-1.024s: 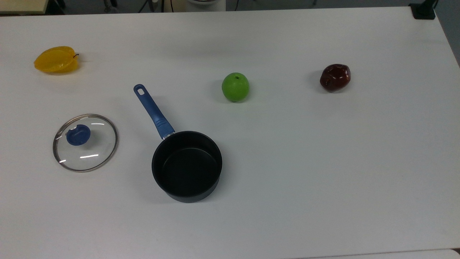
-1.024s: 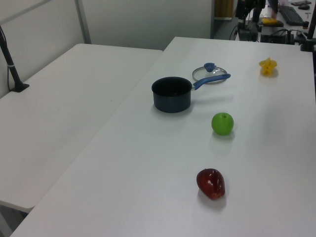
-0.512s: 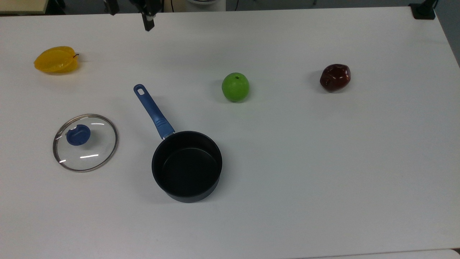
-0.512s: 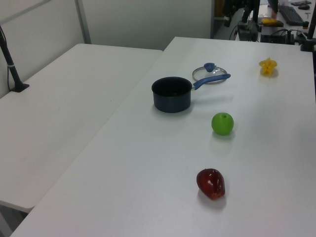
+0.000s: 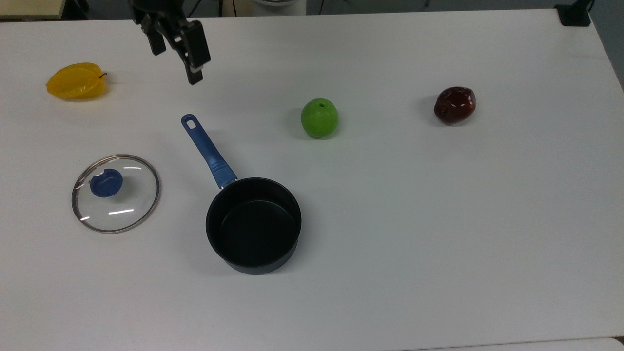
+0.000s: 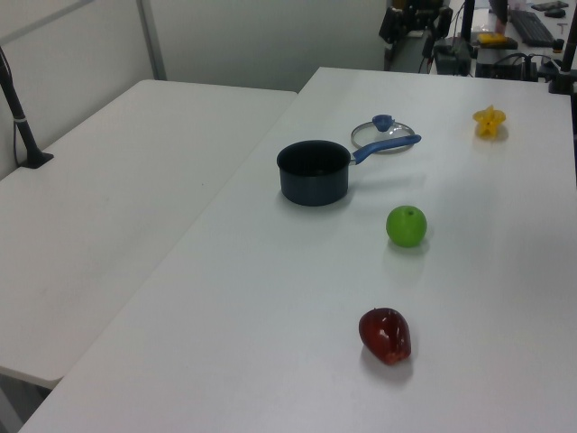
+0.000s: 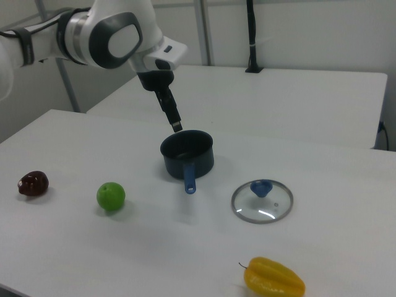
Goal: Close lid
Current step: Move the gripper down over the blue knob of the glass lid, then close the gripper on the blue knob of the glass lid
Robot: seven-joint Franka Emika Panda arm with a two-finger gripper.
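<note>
While the round clear glass lid [image 5: 116, 193] with its blue knob lies flat beside the open black saucepan [image 5: 253, 224], the gripper [image 5: 175, 51] hangs well away, fingers apart, empty — nothing's done yet.

The round clear glass lid [image 5: 116, 193] has a blue knob. The black metal saucepan [image 5: 253, 224] has a blue handle. The white bench [image 5: 438, 219] is plain.

White surface [image 5: 438, 234] with five things lying on it.

In the top view: yellow starfruit [image 5: 76, 81] upper left, lid [image 5: 116, 193] left of centre, black saucepan [image 5: 253, 224] with blue handle beside it but apart, green apple [image 5: 319, 118] above centre, dark red fruit [image 5: 454, 105] upper right.
</note>
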